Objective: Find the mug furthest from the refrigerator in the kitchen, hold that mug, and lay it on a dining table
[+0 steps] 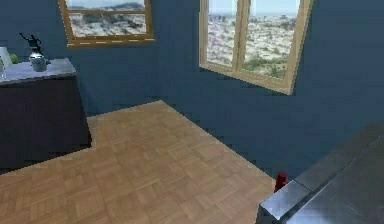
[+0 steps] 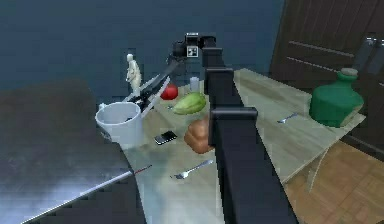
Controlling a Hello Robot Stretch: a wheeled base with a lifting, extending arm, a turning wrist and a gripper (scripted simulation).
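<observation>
Reaching out over the table [image 2: 272, 140], the arm [image 2: 232, 130] has the gripper [image 2: 148, 92] up by the rim of a white mug [image 2: 120, 122], which stands upright right at the table's edge on the arm side view's left. Whether the fingers touch it, I can't say. I also can't tell whether they're spread or pressed together, or whether the gripper holds anything, since the mug is down on the tabletop right where the fingers end (annoying, but that's this camera for you). My guess is we're at the put-down end of the job, with the mug on what looks like the dining table. What worries me is that edge: if a finger is hooked inside the rim, any pull-back or base turn could drag the mug off onto the floor. The spot is crowded too, with a small statue [image 2: 130, 70] just behind the fingers, a red fruit [image 2: 170, 92] and a green thing [image 2: 192, 103] just beside the arm, and a phone [image 2: 166, 137] and a fork [image 2: 190, 172] nearer the robot. A sideways swing would sweep those, so I'd lift straight up before retracting. The forward view has a window [image 1: 250, 40] and a dark cabinet [image 1: 40, 115] with open floor between.
</observation>
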